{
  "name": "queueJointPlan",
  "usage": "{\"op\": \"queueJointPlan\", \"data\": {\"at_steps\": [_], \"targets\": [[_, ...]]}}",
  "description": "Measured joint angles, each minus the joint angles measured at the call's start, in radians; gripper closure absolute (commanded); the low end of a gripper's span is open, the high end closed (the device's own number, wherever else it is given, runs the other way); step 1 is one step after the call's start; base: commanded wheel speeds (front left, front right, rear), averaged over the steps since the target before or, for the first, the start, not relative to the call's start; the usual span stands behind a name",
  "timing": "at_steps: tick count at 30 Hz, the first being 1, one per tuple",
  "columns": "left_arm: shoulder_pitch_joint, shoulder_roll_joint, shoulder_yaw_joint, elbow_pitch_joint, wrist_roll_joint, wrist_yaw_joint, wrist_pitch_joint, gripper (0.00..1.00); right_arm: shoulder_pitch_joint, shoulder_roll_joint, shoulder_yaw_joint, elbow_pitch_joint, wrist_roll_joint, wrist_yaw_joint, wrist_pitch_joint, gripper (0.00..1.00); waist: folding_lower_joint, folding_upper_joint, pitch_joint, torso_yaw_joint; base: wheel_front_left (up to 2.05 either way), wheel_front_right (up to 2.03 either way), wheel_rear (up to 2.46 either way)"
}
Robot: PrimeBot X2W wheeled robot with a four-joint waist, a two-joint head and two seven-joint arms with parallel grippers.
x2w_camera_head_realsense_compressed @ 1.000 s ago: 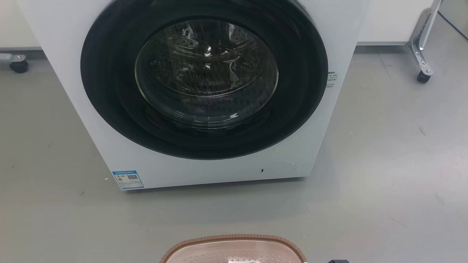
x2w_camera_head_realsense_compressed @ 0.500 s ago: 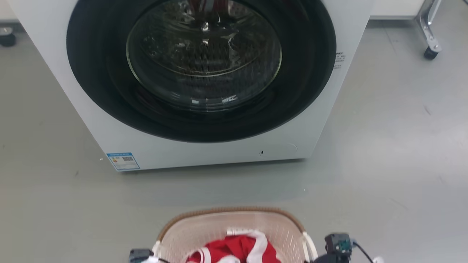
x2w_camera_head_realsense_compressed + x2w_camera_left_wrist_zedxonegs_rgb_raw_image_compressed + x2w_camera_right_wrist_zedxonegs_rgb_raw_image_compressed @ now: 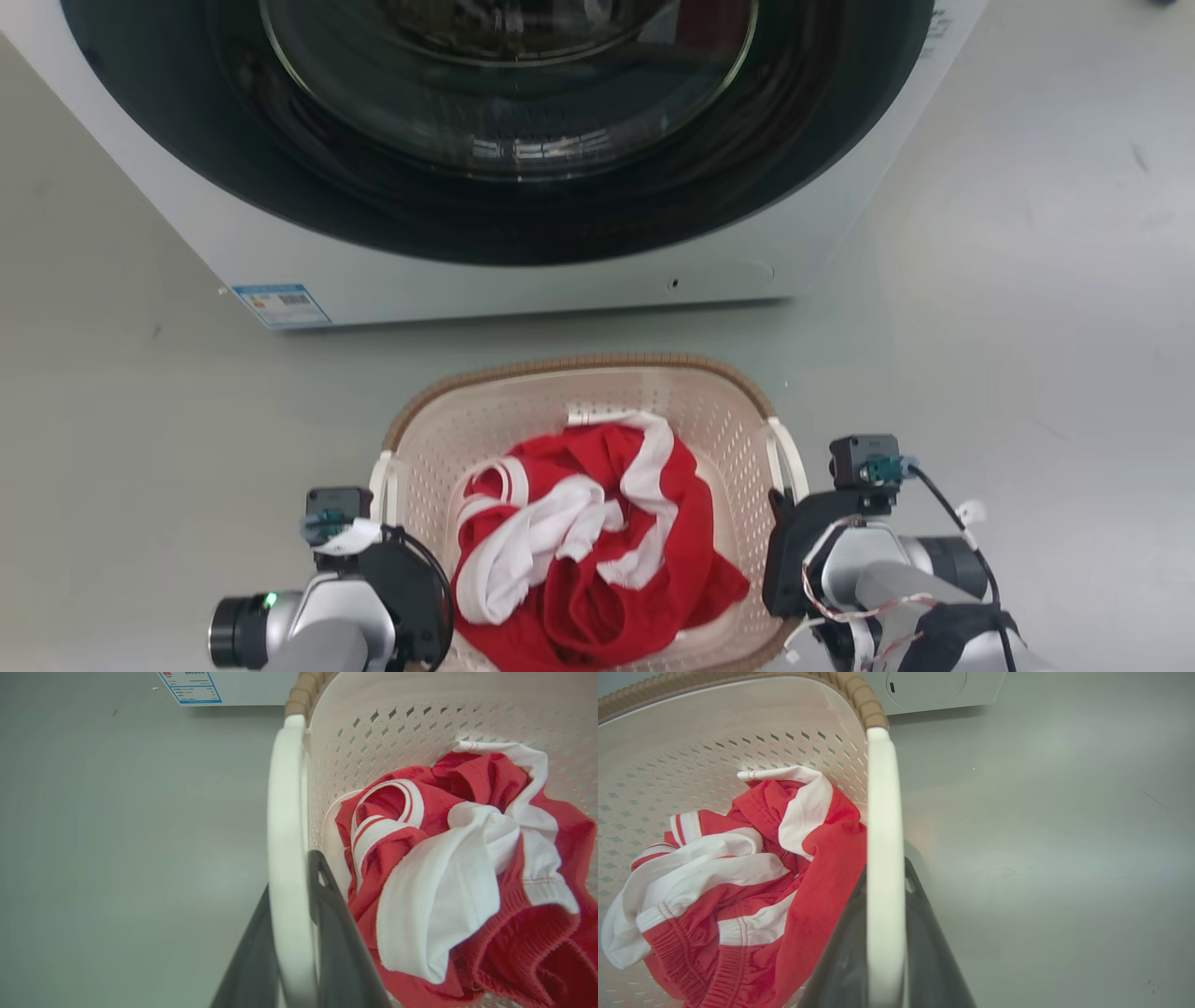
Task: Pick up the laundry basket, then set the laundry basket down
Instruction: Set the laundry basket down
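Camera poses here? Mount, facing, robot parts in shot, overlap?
Head view: on the head, facing forward and down at the laundry basket before the washer; left forearm and right forearm at the bottom corners.
Left wrist view: on the left wrist, looking along the left end effector, whose fingers straddle the left handle.
Right wrist view: on the right wrist, looking along the right end effector, straddling the right handle.
Shared: all three see the red-and-white garment in the basket.
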State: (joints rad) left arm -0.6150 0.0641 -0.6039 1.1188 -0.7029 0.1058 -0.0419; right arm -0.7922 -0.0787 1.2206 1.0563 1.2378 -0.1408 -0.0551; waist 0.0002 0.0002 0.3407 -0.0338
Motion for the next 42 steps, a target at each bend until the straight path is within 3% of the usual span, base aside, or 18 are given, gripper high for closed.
{"op": "queueJointPlan", "data": {"at_steps": [31,42], "targets": [[-0.370,0.046,0.039,-0.030,0.022,0.010,-0.036,1.00,-0.388,-0.001,-0.013,0.035,-0.060,0.000,-0.055,1.00,-0.0001,0.0000,0.461,0.016,0.00,0.00,0.00],[-0.418,0.042,0.041,-0.022,0.031,0.017,-0.078,1.00,-0.429,-0.002,-0.010,0.046,-0.078,0.000,-0.097,1.00,-0.0005,-0.0004,0.579,0.022,0.00,0.00,0.00]]}}
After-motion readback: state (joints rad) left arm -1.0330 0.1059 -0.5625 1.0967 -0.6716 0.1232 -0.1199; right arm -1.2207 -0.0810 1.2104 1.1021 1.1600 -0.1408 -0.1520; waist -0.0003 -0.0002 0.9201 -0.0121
